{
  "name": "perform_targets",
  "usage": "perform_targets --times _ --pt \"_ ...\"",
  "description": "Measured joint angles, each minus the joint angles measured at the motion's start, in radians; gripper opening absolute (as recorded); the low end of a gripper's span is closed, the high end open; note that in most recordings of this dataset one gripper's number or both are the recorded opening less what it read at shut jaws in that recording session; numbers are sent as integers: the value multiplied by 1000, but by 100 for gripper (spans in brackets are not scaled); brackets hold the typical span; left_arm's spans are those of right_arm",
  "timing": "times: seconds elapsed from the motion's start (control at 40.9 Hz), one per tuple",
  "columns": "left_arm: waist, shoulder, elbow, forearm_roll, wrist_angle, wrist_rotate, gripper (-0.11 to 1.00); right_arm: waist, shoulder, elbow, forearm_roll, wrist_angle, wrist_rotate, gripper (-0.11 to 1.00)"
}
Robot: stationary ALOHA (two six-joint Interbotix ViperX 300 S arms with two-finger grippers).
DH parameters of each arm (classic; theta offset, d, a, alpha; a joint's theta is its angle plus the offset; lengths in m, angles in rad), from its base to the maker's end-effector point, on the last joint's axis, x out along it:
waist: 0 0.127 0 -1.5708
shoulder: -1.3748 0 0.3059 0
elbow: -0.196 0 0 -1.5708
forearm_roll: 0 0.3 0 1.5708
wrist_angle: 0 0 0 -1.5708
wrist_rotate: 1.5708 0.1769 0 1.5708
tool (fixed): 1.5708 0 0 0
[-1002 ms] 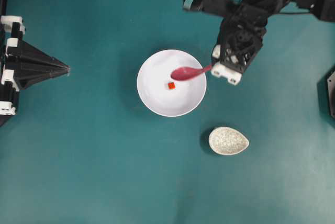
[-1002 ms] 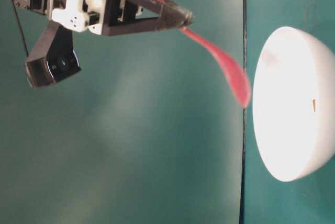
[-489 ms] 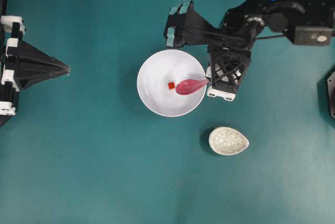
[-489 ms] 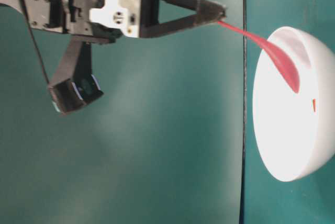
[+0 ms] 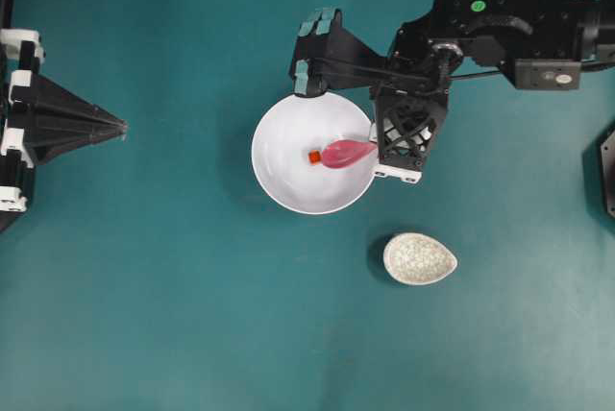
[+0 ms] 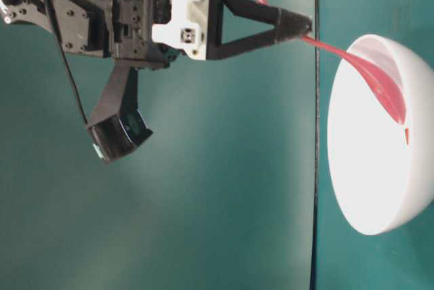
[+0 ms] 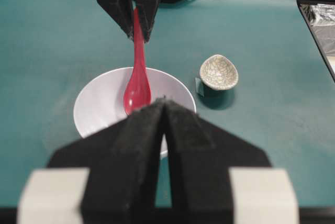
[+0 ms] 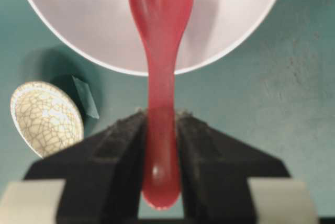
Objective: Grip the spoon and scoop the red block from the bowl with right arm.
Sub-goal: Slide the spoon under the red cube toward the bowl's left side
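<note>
Right fingers (image 8: 125, 150) pinching spoon (image 5: 346, 153) handle, scoop tip touching red block (image 5: 314, 157), inside bowl (image 5: 279, 181) rim.

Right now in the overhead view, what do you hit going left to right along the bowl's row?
left gripper → bowl → red block → spoon → right gripper. The speckled dish lies below that row, right of the bowl.

your spoon (image 5: 346, 153) reaches into the bowl (image 5: 288, 185), its scoop just right of the red block (image 5: 313, 157); the speckled dish (image 5: 419, 258) sits apart.
</note>
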Motion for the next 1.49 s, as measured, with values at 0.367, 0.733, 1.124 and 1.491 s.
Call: perform_targets --times 0.367,0.733,1.124,1.491 --pt "0 -20 0 0 31 0 1 8 26 -18 0 3 -2 25" --pt "0 -32 0 0 63 2 1 17 28 -20 0 12 -2 25" --pt "0 -32 0 0 71 2 1 18 63 -20 -11 -11 -3 25" --pt "0 -34 0 2 83 2 1 18 100 -67 -32 -74 -3 25"
